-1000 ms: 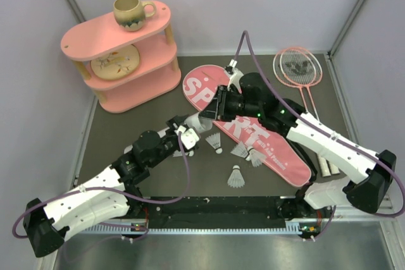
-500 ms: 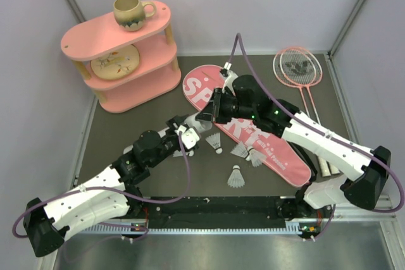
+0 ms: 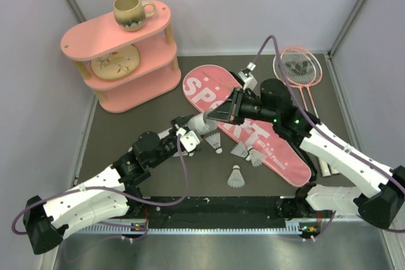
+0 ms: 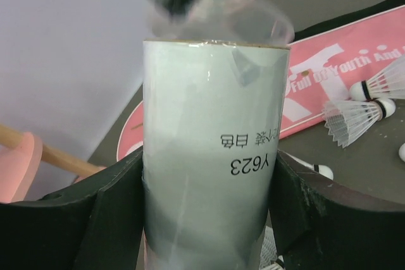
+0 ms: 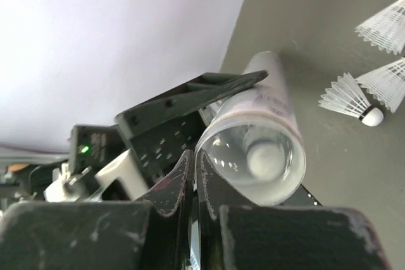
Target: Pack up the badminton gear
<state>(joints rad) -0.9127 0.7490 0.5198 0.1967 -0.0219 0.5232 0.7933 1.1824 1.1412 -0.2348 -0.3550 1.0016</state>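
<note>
Right claw [image 5: 195,175]: the fingers are pressed flat together with the rim of a clear plastic lid pinched between them. A second ago they were still part open, so they have closed since then. The tips hold the rim of the clear lid at the white tube's mouth.

Left claw [image 4: 207,210]: it is spread wide around the tube, one finger on each side of the wall, and holds it tilted with the open mouth toward the right claw. A white rounded shape shows inside the mouth.

Change in pose: the right wrist has drawn back a little to the right but is still over the lettered part of the bag [image 3: 201,86]. Its elbow now sits lower and further right in the picture and its cable [image 3: 269,43] loops up above it. The left arm has barely shifted. It stays low and stretched diagonally across the table [image 3: 120,137].

Around the claws:
- Four shuttlecocks [image 3: 236,178] lie loose just nearside of the two claws, two of them at the bag's edge.
- The bag runs under and beyond the right claw.
- The rackets [image 3: 297,67] lie well apart on the far right, by the wall.
- The shelf [image 3: 120,61] with the mug [image 3: 131,12] stands well apart on the far left.
- Bare table is open to the left of the left claw.
</note>
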